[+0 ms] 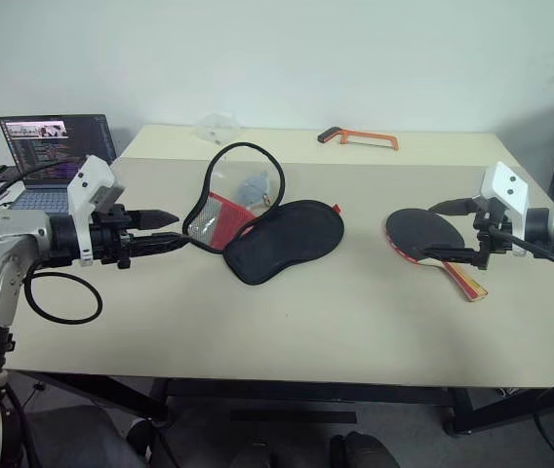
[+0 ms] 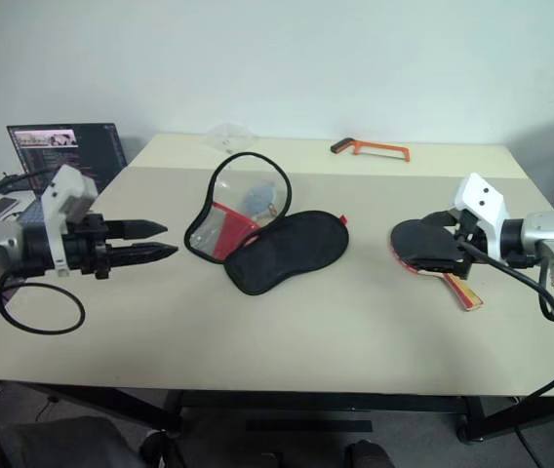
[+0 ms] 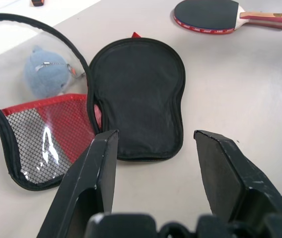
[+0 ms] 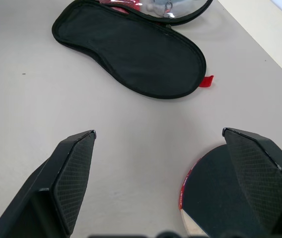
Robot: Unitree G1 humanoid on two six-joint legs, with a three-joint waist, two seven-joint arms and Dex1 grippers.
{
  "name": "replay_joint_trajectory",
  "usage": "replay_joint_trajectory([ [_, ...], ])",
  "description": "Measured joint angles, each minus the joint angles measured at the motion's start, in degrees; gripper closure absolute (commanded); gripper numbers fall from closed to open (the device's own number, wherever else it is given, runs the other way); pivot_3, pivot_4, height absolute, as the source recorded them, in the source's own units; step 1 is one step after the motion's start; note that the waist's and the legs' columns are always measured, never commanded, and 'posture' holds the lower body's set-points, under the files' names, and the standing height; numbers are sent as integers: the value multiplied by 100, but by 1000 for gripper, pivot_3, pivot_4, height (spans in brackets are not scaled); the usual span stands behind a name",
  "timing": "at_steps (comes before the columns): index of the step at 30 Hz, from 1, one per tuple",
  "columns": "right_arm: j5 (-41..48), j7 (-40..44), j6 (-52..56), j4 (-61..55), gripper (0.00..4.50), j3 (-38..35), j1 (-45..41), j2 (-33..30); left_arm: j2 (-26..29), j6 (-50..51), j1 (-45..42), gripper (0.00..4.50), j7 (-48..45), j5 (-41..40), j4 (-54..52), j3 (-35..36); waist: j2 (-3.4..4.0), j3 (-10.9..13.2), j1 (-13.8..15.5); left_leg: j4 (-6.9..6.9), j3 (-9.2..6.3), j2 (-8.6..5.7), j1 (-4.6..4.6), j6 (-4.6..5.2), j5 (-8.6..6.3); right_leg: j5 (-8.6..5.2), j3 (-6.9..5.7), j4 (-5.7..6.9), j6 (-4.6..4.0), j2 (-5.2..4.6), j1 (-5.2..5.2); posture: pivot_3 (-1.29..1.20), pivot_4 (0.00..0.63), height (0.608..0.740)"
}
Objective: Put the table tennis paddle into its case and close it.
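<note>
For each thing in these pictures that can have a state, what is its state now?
case: unzipped, lying open on the table, nothing of the paddle inside.
table tennis paddle: flat on the table, outside the case.
laptop: lid up, screen on.
left gripper: open, holds nothing.
right gripper: open, above the paddle, holds nothing.

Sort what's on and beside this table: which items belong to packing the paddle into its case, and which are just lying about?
Belongs to the job:
- table tennis paddle, flat on the table
- case, lying open mid-table
- left gripper, open, empty
- right gripper, open, above the paddle

Just lying about:
- orange hacksaw, far edge
- clear plastic bag, far edge
- laptop, beside the table
</note>
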Motion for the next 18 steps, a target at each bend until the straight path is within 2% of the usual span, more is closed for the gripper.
replay_joint_trajectory([
  [12, -5, -67, -66, 36, 0, 9, -166, 234, 34, -197, -176, 1878, 53, 220, 353, -90, 0, 0, 0, 0, 0, 0, 0, 0, 0, 0, -2, 1, 0, 2, 0, 0, 150, 740],
  [14, -8, -159, -100, 85, 0, -1, -196, 291, -151, -411, -503, 1878, 351, 389, 889, -85, 0, 0, 6, 2, 0, -1, 3, 0, 0, 0, -3, 3, 0, 2, 2, 0, 150, 740],
  [18, 81, -327, -36, -170, 0, -48, -176, 428, -796, -688, -1318, 1878, 1371, 698, 2747, 69, 0, -1, 15, 4, 0, -1, 4, 1, 2, 6, -9, 9, -4, 5, 2, 0, 150, 740],
])
